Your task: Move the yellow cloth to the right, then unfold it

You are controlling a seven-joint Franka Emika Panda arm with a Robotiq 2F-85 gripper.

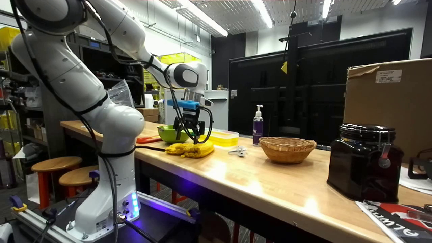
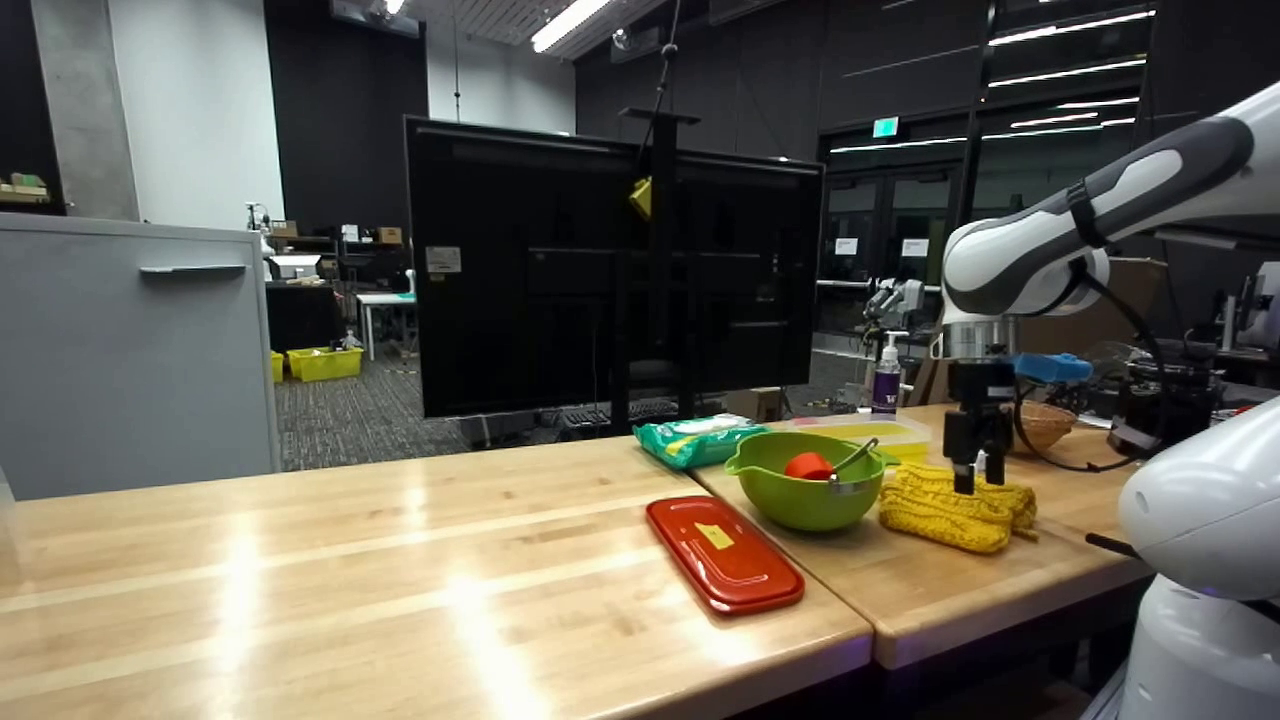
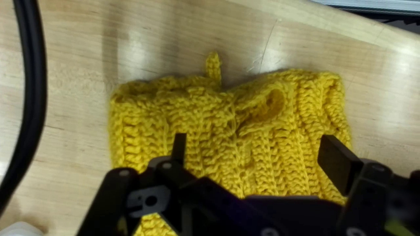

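Note:
The yellow cloth (image 3: 210,144) is a chunky ribbed knit, folded into a thick bundle on the wooden table, with a small loop sticking out of one edge and a gap between folds at that side. In both exterior views the cloth (image 1: 199,152) (image 2: 945,510) lies beside the green bowl. My gripper (image 3: 254,139) points down over it, its fingers wide apart and no fabric pinched between them. In the exterior views the gripper (image 1: 187,139) (image 2: 979,482) is right at the cloth's top; whether the tips touch it I cannot tell.
Close to the cloth stand a green bowl (image 2: 800,495) holding a red item and a clear container (image 1: 224,138) with yellow inside. A red lid (image 2: 725,555), grey metal object (image 1: 239,151), pump bottle (image 1: 258,126), woven basket (image 1: 287,150) and dark jar (image 1: 364,165) share the table.

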